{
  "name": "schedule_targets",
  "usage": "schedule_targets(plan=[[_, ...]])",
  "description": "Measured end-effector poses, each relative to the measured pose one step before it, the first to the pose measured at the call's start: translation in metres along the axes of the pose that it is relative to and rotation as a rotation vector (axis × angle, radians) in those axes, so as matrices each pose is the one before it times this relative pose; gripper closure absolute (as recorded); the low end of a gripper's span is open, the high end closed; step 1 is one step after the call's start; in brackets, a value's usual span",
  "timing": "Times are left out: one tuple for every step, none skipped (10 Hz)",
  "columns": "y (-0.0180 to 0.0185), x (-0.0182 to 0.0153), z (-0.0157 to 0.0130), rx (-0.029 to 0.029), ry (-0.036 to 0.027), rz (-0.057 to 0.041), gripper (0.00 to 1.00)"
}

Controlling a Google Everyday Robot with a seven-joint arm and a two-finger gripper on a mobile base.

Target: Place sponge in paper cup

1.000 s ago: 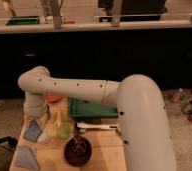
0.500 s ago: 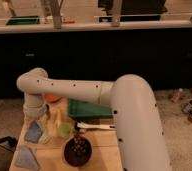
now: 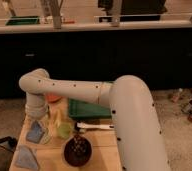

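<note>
The sponge (image 3: 36, 133), a blue-grey wedge, lies on the wooden table (image 3: 103, 150) at the left. The paper cup (image 3: 64, 130), small and pale yellow-green, stands just right of it. My white arm reaches in from the right, and its wrist (image 3: 35, 102) bends down over the table's left part. The gripper (image 3: 42, 119) hangs right above the sponge's upper edge, between the sponge and the cup. I cannot tell whether it touches the sponge.
A paler grey-blue wedge (image 3: 25, 158) lies at the front left corner. A dark brown bowl (image 3: 78, 151) stands in front of the cup. A green tray (image 3: 89, 109) sits at the back, a white utensil (image 3: 95, 126) before it, an orange object (image 3: 53, 98) behind the wrist.
The arm's big upper link has shifted slightly left. The wrist and gripper stay over the sponge. The sponge has shifted slightly right; the cup has not moved.
</note>
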State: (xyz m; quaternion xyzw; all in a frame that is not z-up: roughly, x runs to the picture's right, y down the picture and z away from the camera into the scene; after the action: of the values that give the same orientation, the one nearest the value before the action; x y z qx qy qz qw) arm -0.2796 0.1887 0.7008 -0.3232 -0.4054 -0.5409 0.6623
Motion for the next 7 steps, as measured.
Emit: schedule_targets(plan=[[0.00183, 0.00021, 0.00008, 0.00003, -0.00165, 0.00242, 0.39], [0.00113, 0.00018, -0.00011, -0.00002, -0.00020, 0.00133, 0.31], [0.00097, 0.00021, 0.00010, -0.00037, 0.00000, 0.00092, 0.24], [0.00055, -0.00034, -0.00030, 0.00052, 0.00001, -0.00018, 0.20], [0.00040, -0.00004, -0.00039, 0.00117, 0.00029, -0.00154, 0.20], [-0.00083, -0.00060, -0.00066, 0.00442, -0.00074, -0.00585, 0.20], [-0.00075, -0.00041, -0.00058, 0.00321, -0.00113, -0.00495, 0.20]])
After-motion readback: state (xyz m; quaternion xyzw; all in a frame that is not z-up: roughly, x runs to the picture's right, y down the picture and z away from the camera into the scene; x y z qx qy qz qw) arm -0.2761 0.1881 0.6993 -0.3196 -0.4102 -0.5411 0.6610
